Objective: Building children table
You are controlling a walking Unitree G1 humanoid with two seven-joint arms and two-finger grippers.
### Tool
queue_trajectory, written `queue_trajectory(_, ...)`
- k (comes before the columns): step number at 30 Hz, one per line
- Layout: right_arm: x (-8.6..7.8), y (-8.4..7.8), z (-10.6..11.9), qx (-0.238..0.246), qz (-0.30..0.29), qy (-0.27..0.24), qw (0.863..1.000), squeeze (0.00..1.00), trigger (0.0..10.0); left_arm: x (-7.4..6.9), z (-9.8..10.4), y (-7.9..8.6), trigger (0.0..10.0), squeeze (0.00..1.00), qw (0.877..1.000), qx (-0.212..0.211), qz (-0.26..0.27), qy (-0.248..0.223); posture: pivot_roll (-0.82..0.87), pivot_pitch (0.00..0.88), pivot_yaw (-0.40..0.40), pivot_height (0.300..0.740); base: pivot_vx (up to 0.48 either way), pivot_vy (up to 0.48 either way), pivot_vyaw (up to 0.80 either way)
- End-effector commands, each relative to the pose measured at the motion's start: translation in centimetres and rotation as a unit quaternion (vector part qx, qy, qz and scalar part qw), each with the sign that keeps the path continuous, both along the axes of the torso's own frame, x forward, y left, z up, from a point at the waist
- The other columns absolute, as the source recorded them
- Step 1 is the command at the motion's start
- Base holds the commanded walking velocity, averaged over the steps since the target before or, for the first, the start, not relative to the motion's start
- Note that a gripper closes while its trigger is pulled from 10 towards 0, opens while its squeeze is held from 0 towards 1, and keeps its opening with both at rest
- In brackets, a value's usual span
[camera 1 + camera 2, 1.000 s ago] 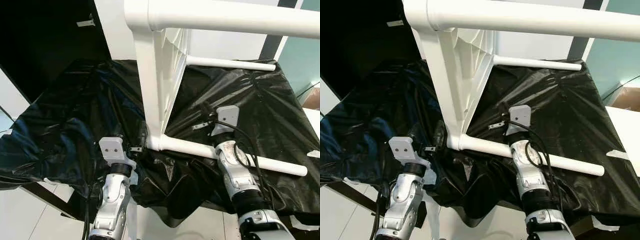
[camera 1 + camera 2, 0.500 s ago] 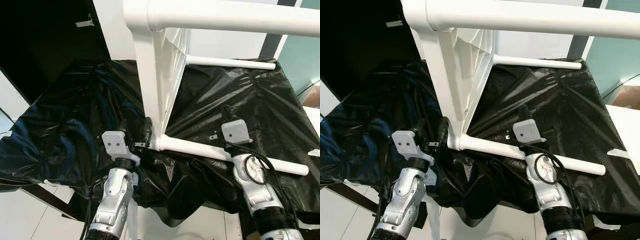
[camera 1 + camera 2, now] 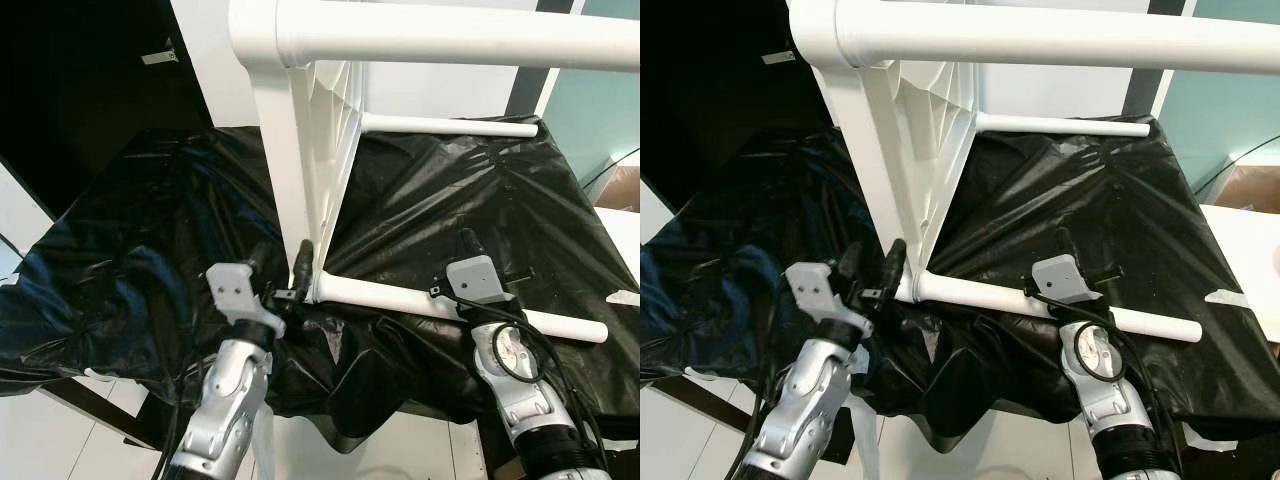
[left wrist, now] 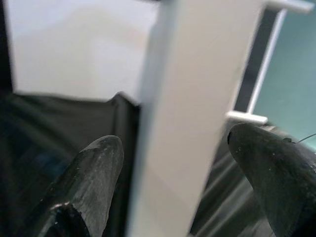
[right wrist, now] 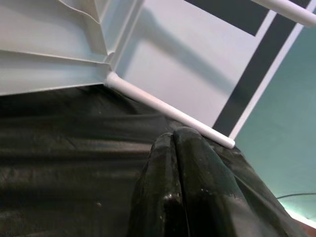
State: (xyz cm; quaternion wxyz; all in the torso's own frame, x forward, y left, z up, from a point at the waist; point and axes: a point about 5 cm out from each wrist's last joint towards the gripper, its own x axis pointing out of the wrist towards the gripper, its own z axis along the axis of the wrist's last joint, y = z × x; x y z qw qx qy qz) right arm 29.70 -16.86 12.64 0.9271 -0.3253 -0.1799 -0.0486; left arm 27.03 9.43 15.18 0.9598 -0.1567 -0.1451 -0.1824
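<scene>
A black plastic sheet covers a work surface, glossy and wrinkled, hanging over the near edge. On it stands a white children's table tipped on its side: the tabletop rises edge-on near the middle of the sheet, its ribbed underside facing the robot's right, and round white legs jut out horizontally toward the right, one low and near, one farther back, one high overhead.

The left arm reaches up from below, wrist bent toward the table's bottom corner. The left gripper is spread wide, its two black fingers straddling the tabletop's white edge without clearly pressing on it.

The right arm rises from the lower right, forearm upright, its wrist just beside the near leg. The right gripper has its fingers pressed together, holding nothing, above the sheet and pointing toward the far leg.
</scene>
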Motion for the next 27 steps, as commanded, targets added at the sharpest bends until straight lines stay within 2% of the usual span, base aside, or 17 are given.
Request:
queue_trajectory(1, 0.2, 0.4, 0.0, 0.002, 0.002, 0.000, 1.000, 0.00, 10.0, -1.0, 0.1, -1.7, 10.0, 0.00, 0.981, 0.050, -0.178, -0.061, 0.03, 0.000, 0.093, 0.740, 0.000, 0.000, 0.00)
queue_trajectory(5, 0.4, 0.6, 0.2, 0.002, 0.005, -0.001, 1.000, 0.00, 10.0, 0.0, 0.2, -2.4, 10.0, 0.00, 0.983, 0.061, -0.166, -0.057, 0.02, 0.000, 0.097, 0.740, 0.000, 0.000, 0.00)
queue_trajectory(6, 0.4, 0.6, 0.2, 0.002, 0.006, -0.001, 1.000, 0.00, 10.0, 0.5, 0.2, -2.6, 10.0, 0.00, 0.985, 0.068, -0.149, -0.051, 0.02, 0.000, 0.097, 0.740, 0.000, 0.000, 0.00)
queue_trajectory(10, 0.3, 0.8, 0.2, 0.006, 0.010, 0.002, 1.000, 0.00, 10.0, 1.0, 0.3, -2.8, 10.0, 0.00, 0.988, 0.072, -0.129, -0.043, 0.01, 0.000, 0.104, 0.740, 0.000, 0.000, 0.00)
queue_trajectory(13, 0.3, 1.0, 0.1, 0.016, 0.010, 0.004, 1.000, 0.00, 10.0, 1.6, 0.3, -3.1, 9.9, 0.00, 0.989, 0.096, -0.110, -0.036, 0.01, 0.000, 0.106, 0.740, 0.000, 0.000, 0.00)
queue_trajectory(14, 0.3, 1.1, 0.0, 0.018, 0.010, 0.004, 1.000, 0.00, 10.0, 1.8, 0.3, -3.1, 7.8, 0.00, 0.989, 0.099, -0.106, -0.035, 0.00, 0.000, 0.108, 0.740, 0.000, 0.000, 0.00)
queue_trajectory(15, 0.3, 1.1, 0.0, 0.022, 0.009, 0.005, 1.000, 0.00, 10.0, 2.0, 0.4, -3.2, 0.0, 0.00, 0.989, 0.101, -0.099, -0.035, 0.00, 0.000, 0.108, 0.740, 0.000, 0.000, 0.00)
queue_trajectory(27, 0.3, 1.2, 0.0, 0.036, 0.008, 0.008, 0.999, 0.00, 10.0, 2.7, 0.5, -3.2, 0.0, 0.00, 0.990, 0.123, -0.063, -0.041, 0.00, 0.000, 0.123, 0.740, 0.000, 0.000, 0.00)
